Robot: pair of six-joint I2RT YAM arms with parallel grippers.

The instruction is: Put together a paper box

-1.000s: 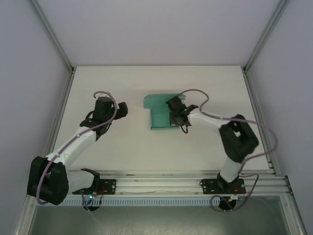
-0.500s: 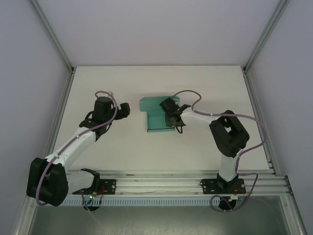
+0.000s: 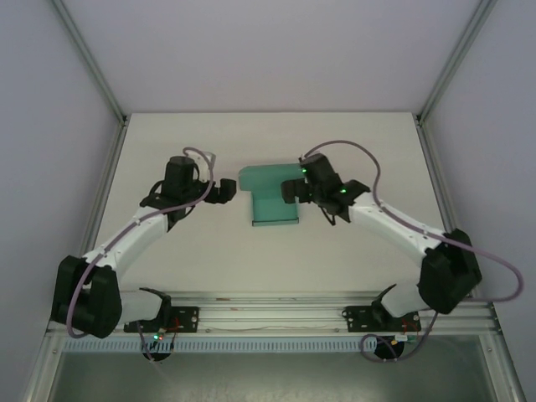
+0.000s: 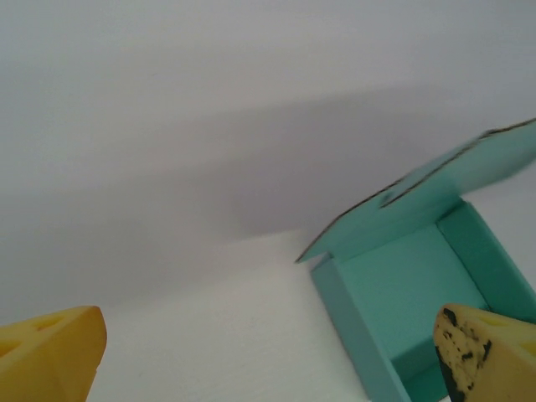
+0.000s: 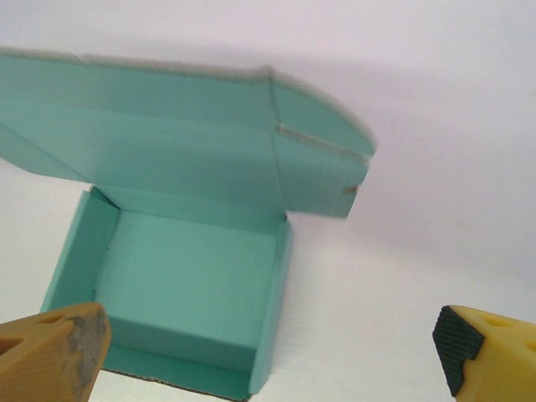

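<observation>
Paper box (image 3: pixel 272 203) seen at centre of top view on white table (image 3: pixel 352 151), lid flap open along upper edge, interior exposed. Left gripper (image 3: pixel 224 192) noted just left of box, fingers spread, nothing held. Right gripper (image 3: pixel 292 190) noted at box's right side, fingers spread, nothing gripped; contact with card could not be judged.

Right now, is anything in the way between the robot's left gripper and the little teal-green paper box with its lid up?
No, nothing visible is in the way. The open left gripper sits just to the left of the small teal-green card paper box, apart from it, and there is just bare white table between them.
</observation>
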